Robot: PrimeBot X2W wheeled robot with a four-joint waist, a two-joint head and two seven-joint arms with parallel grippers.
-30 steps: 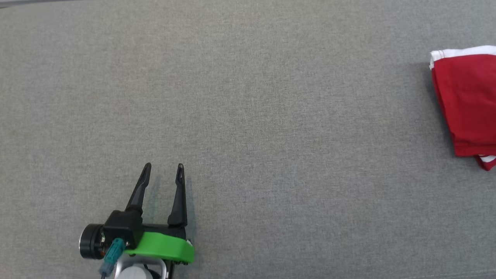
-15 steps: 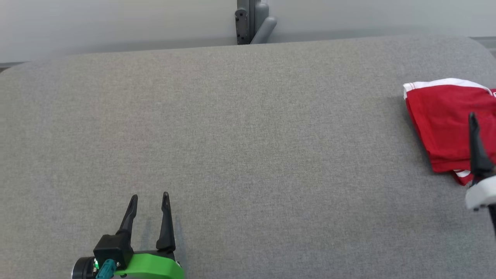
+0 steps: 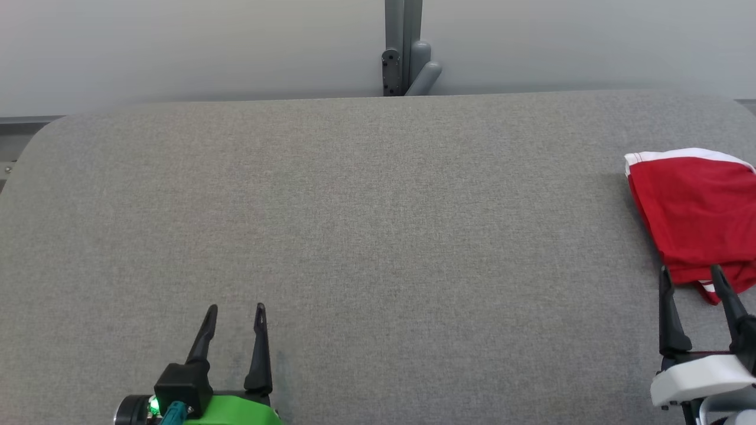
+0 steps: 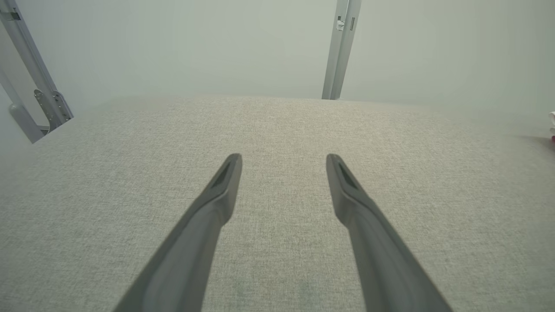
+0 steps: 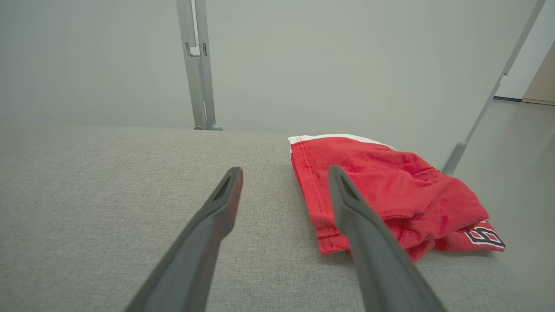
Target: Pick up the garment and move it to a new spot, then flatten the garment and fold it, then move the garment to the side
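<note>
Item: red garment [image 3: 694, 218], lying at our grey table's [image 3: 378, 236] right edge. Right gripper [image 3: 690, 270], fingers apart, just short of its near hem. Left gripper [image 3: 236, 307], fingers apart, near front edge; broad open surface between.

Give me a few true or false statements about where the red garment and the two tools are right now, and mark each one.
1. The red garment lies at the right end of the grey surface. True.
2. The left tool is shut on the garment. False: it is open over bare surface, far from the garment.
3. The right tool is open. True.
4. The garment is spread flat across the middle of the surface. False: it lies bunched at the right end.
</note>
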